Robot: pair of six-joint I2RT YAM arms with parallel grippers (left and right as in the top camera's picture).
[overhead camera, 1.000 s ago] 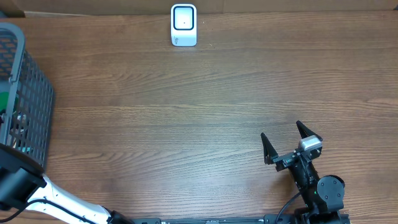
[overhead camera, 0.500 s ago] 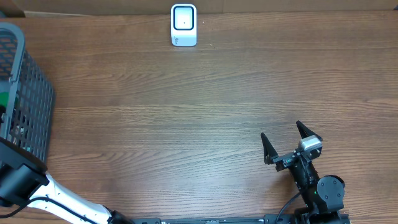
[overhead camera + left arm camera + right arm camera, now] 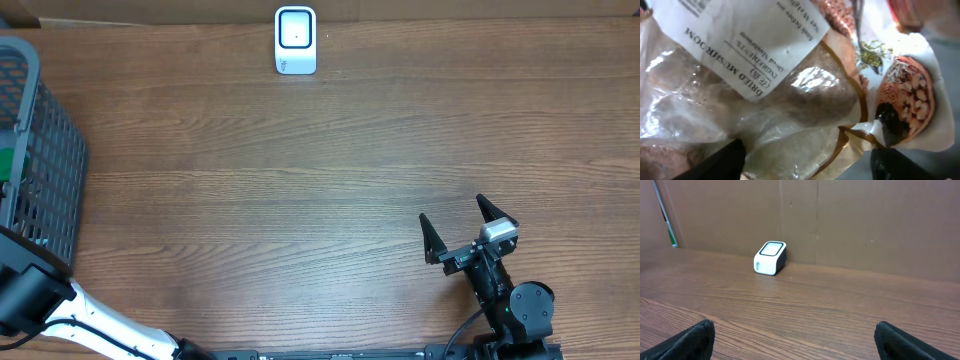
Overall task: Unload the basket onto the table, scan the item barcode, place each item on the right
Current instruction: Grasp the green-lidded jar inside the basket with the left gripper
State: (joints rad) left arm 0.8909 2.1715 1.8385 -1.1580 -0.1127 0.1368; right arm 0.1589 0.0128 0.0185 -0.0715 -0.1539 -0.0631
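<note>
A clear bag of dried mushroom (image 3: 805, 100) with a white printed label (image 3: 750, 40) fills the left wrist view. My left gripper (image 3: 807, 165) straddles its lower part; the jaws stand apart, the left finger against the plastic and a sliver of grey showing before the right one. No barcode is readable. From overhead this gripper is hidden inside the grey basket (image 3: 40, 160). The white scanner (image 3: 296, 40) stands at the table's far edge and shows as well in the right wrist view as a scanner (image 3: 770, 257). My right gripper (image 3: 450, 207) hovers open and empty near the front right.
The mushroom bag has an edge (image 3: 905, 100) printed with nuts and grains. The basket occupies the table's left edge, with my left arm (image 3: 30, 295) reaching in from the front. A brown cardboard wall (image 3: 840, 220) backs the table behind the scanner.
In the overhead frames the left arm shifts slightly at the basket's front corner. The right arm and the scanner have not moved.
</note>
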